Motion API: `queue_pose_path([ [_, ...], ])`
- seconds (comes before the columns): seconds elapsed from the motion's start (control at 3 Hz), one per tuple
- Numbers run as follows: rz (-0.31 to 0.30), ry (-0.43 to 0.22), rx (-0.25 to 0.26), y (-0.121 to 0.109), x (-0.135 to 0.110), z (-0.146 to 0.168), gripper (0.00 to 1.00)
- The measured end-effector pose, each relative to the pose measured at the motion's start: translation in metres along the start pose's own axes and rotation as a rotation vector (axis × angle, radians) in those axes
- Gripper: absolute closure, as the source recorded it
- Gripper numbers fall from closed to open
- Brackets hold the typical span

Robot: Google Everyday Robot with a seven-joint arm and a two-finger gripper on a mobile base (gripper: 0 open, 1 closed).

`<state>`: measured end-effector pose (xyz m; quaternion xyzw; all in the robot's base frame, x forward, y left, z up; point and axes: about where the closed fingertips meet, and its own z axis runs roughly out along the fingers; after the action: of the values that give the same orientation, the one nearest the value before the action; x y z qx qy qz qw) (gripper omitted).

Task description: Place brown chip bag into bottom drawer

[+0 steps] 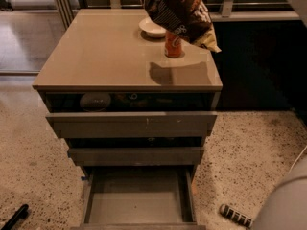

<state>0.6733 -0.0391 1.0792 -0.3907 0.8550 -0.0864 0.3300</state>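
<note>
In the camera view your bag hangs in the air above the back right of the cabinet top, tilted, with its upper end cut off by the top edge. The gripper is out of sight above that edge, so you cannot tell its grip. The bag's shadow falls on the top just in front of a can, and a bowl sits just behind the can. Below, the bottom drawer is pulled out and shows its grey floor, well apart from the bag. The top drawer is ajar, and you can see a round grey thing inside.
</note>
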Motion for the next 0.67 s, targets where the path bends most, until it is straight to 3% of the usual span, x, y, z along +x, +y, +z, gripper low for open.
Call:
queue_pose_path([
  [0.67,0.109,-0.051,0.138,-0.05,0.03,-0.068,1.0],
])
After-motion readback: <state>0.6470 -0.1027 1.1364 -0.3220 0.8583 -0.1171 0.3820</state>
